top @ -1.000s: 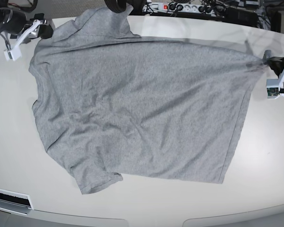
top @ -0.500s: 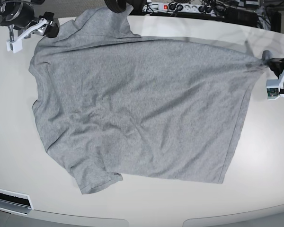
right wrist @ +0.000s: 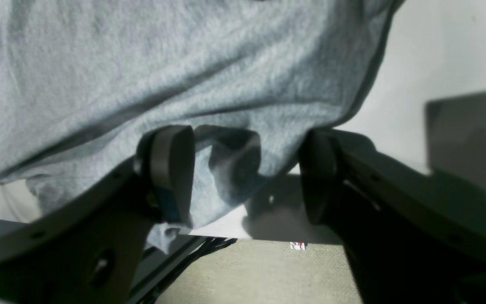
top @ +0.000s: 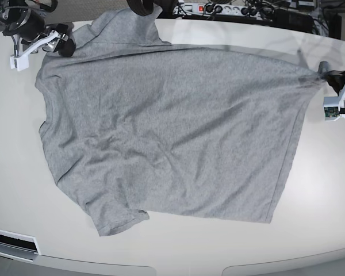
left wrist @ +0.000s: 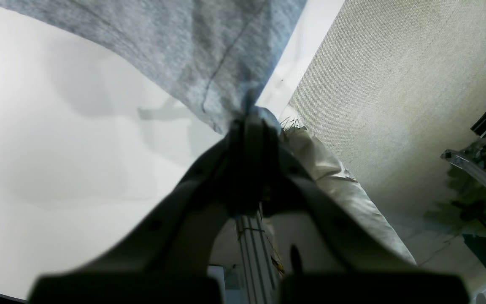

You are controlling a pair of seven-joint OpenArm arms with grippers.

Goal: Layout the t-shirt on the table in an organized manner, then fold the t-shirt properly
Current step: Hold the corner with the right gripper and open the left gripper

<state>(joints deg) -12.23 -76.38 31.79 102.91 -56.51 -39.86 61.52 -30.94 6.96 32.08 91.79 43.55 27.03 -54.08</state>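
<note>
Here the left gripper point(left wrist: 249, 122) pinches the plain, unlettered t-shirt point(top: 172, 126); right gripper point(right wrist: 247, 173) gapes.

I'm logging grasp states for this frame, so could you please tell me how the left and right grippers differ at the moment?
The left gripper is shut, pinching a corner of the t-shirt; the right gripper is open with shirt fabric lying between its fingers. The left sits at the shirt's hem end, the right at the sleeve end. Both are at the shirt's edge over the table.
</note>
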